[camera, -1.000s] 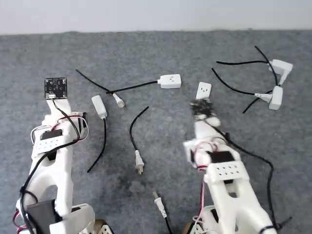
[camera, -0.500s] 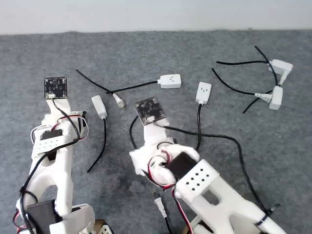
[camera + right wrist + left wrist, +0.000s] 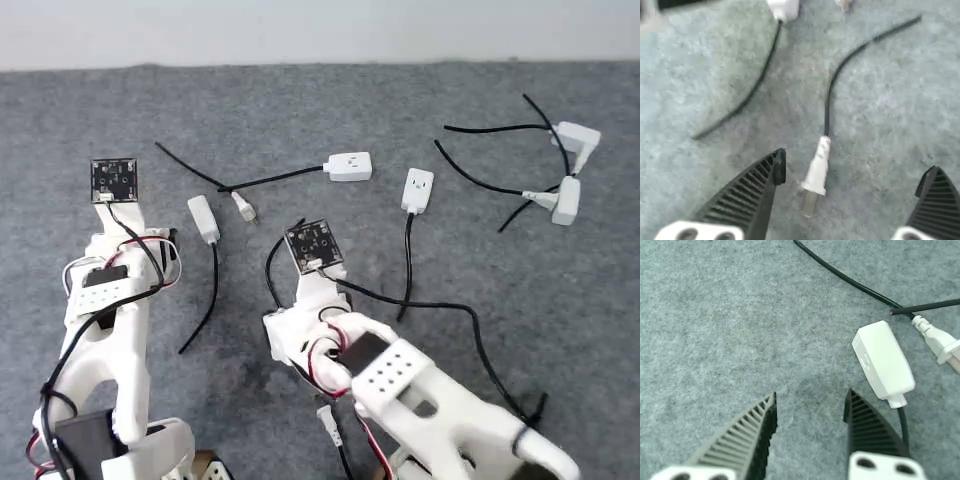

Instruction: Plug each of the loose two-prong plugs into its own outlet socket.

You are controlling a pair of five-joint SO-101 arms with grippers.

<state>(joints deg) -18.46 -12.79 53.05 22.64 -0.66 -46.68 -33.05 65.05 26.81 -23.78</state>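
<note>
Between the wide-open fingers of my right gripper (image 3: 857,165) a white two-prong plug (image 3: 816,172) lies on the grey carpet, nearer one finger and untouched; its black cord (image 3: 840,75) runs away from the gripper. In the high view the right arm (image 3: 330,330) reaches over the middle of the table. My left gripper (image 3: 810,410) is open above bare carpet, beside a white socket block (image 3: 883,363) that also appears in the high view (image 3: 203,218). Another plug (image 3: 243,207) lies just past that block. Two more sockets (image 3: 349,166) (image 3: 417,190) lie farther back.
At the near edge lies a further plug (image 3: 326,418). Two white connector pieces (image 3: 566,198) with black cords sit at the far right. Loose black cords cross the carpet between the arms. A pale wall borders the back of the table.
The right arm has swung left from the socket at centre-right to above the loose plug in the middle. The left arm has kept still.
</note>
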